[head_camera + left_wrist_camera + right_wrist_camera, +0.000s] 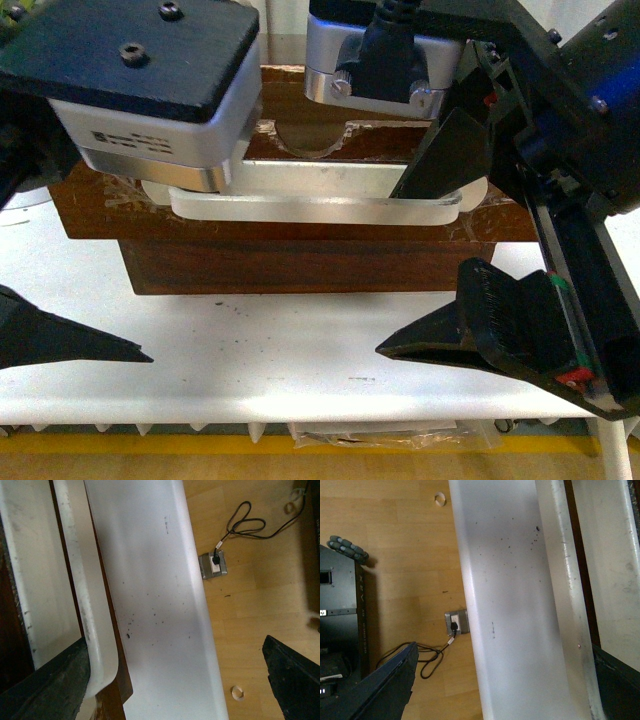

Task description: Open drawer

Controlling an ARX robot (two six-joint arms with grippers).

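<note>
So the drawer (100, 205) sits mid-table, on the far side of the white table (250, 370), with its white bar handle (310, 207) facing the robot. The right gripper (390, 272) is spread wide, with one finger at the handle's right end and the other out over the table on the near side, and it's gripping nothing. The left gripper (175, 640) is the same deal, wide open with one finger by the handle's left end. It's not clamped on anything either.

table (300, 350): white, dark-specked | on it: wooden box (300, 268) with drawer (100, 210)
</note>
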